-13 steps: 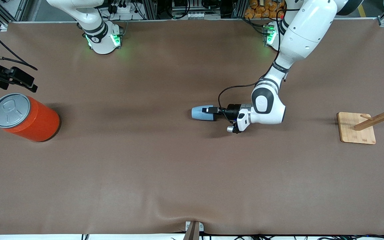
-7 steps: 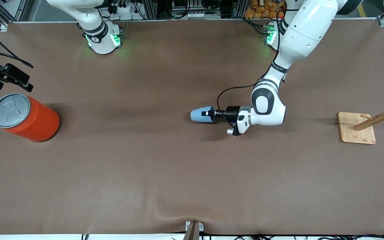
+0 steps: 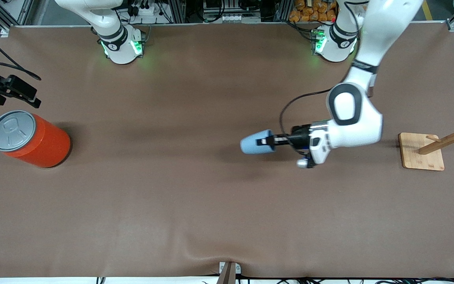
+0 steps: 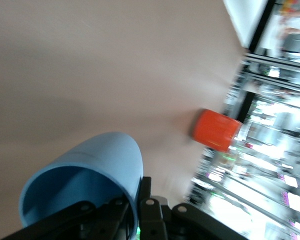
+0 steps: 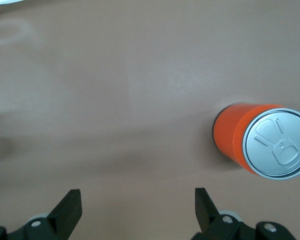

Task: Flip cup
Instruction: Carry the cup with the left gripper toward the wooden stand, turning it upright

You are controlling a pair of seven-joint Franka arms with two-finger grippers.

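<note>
Light-blue tapered plastic cup point(image 3: 255, 143) is hanging sideways over mid-table, clenched at its rim by the left gripper point(image 3: 269, 141); uprighting remains. Right gripper point(image 5: 135, 210) is waiting released near the orange can point(image 3: 34, 141).

You are looking at a robotics lab, not a home or a shop. Two white arms are bolted by their bases point(image 3: 122, 49) to a wide table point(image 3: 172, 197) covered in one plain brown mat, with green status lights glowing at each base. Along the table's edge by the bases run aluminium frame rails point(image 3: 179, 12) hung with cables and power strips. The few props look staged: an orange can point(image 3: 30, 138) and a wooden rack point(image 3: 436, 148).
</note>
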